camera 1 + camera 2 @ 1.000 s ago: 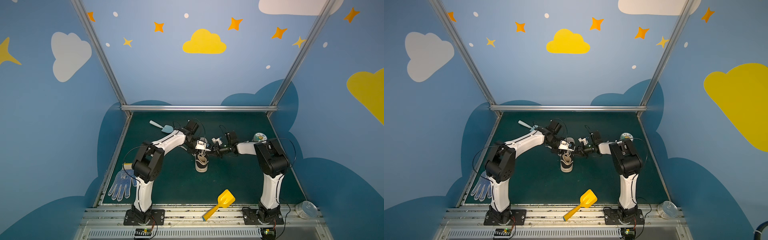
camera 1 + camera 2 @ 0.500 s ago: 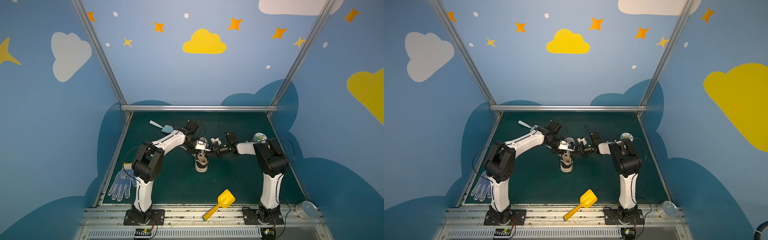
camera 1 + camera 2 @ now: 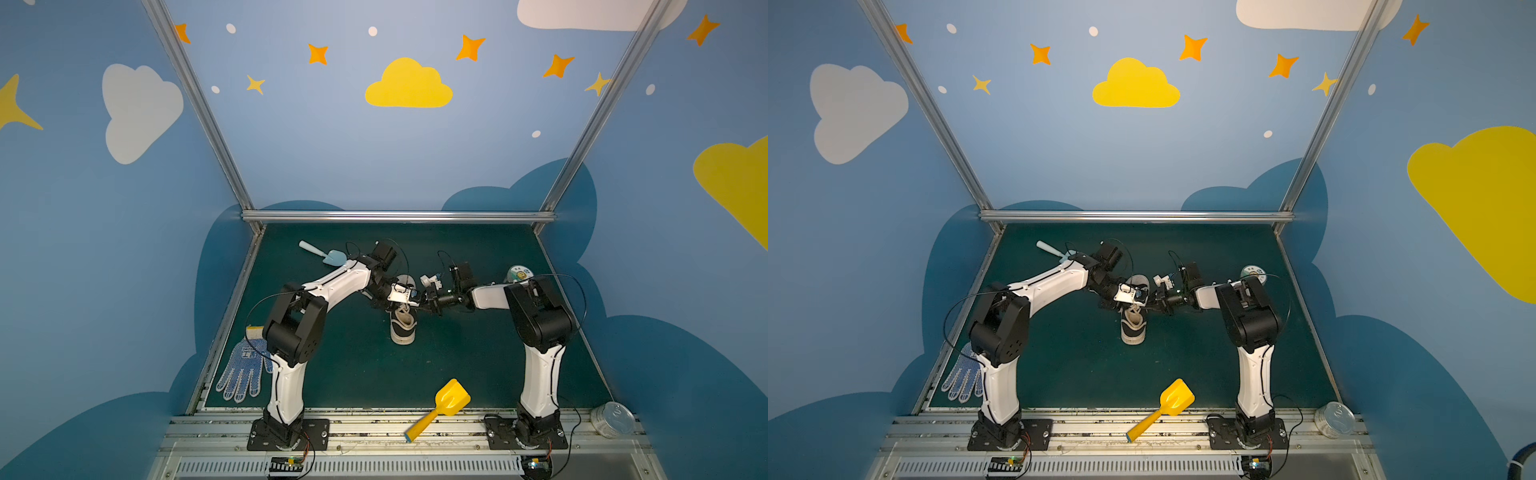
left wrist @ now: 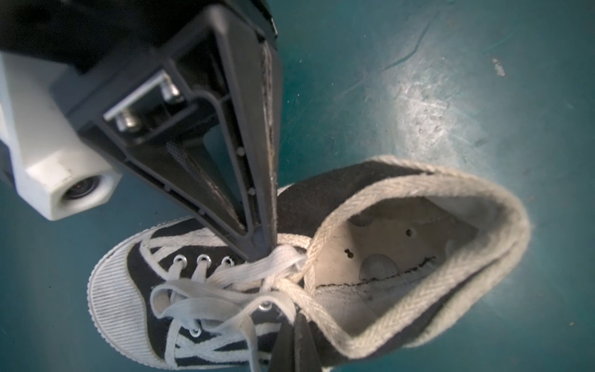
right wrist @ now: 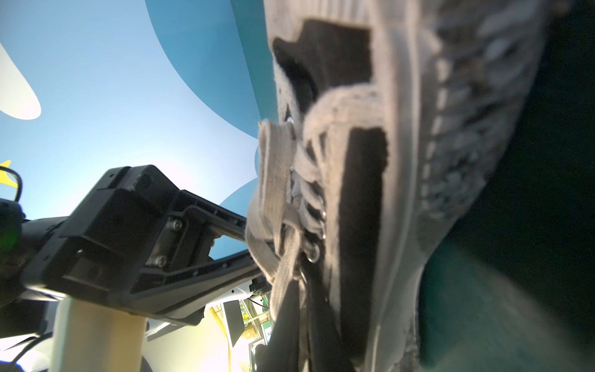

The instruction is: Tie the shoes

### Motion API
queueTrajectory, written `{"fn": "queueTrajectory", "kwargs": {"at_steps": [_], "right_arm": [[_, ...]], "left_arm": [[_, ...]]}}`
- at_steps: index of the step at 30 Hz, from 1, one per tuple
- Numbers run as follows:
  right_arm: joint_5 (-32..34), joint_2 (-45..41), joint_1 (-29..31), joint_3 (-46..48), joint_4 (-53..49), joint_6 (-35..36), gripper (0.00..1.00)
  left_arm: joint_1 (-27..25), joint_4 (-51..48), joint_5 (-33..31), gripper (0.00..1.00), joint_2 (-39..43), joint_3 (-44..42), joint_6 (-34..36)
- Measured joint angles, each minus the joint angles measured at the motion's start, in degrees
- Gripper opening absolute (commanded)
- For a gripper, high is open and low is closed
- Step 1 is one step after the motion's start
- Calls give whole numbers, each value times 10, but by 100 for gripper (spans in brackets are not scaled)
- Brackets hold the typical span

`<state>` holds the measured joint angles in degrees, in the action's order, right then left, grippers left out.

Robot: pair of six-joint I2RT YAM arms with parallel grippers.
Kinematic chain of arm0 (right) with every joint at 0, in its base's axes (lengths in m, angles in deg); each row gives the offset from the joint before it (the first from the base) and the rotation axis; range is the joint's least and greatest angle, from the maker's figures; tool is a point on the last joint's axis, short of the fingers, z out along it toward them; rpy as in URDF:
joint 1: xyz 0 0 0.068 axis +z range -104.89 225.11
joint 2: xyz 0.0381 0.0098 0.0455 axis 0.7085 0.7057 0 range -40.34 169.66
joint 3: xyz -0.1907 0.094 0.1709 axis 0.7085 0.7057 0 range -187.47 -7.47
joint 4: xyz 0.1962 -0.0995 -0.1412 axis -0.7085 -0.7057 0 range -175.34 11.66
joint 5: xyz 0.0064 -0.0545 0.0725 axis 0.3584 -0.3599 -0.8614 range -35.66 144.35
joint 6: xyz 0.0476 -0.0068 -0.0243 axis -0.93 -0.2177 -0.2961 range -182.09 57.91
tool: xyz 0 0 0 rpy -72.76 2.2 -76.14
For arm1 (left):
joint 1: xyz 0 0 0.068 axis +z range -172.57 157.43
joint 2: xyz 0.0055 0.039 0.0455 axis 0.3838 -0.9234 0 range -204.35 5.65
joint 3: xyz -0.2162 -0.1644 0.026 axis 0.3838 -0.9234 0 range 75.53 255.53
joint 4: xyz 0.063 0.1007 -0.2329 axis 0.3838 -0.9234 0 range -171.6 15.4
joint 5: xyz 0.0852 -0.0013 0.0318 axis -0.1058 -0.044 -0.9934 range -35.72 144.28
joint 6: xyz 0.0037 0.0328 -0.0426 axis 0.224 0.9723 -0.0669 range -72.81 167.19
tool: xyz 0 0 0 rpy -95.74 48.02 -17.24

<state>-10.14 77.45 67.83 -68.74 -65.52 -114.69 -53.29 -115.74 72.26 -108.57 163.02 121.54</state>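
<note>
As the left hand (image 4: 296, 325) and right hand (image 4: 261, 248) pinch shut on limp cream flat laces (image 4: 257, 267), the small black canvas sneaker (image 4: 322, 193) between them looks light. Grip near the crossing.

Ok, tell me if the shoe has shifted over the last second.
No. In a top view the shoe sits just where it was relative to the yellow scoop.

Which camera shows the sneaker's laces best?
Left wrist view: the laces are close and sharp, seen from above. Right wrist view shows them side-on and blurred; in both top views they're tiny.
</note>
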Motion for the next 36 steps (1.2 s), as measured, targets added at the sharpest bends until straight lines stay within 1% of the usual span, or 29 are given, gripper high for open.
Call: {"fn": "queueTrajectory", "kwargs": {"at_steps": [9,18,22,36], "right_arm": [[-11,5,0,0,33,-17,12],[-11,8,0,-5,26,-14,14],[-13,14,1,-8,28,-13,16],[-32,18,7,-8,91,-57,16]], "left_arm": [[-3,8,7,3,0,0,-15],[-3,17,9,3,0,0,-27],[-3,17,9,3,0,0,-28],[-3,22,10,3,0,0,-37]]}}
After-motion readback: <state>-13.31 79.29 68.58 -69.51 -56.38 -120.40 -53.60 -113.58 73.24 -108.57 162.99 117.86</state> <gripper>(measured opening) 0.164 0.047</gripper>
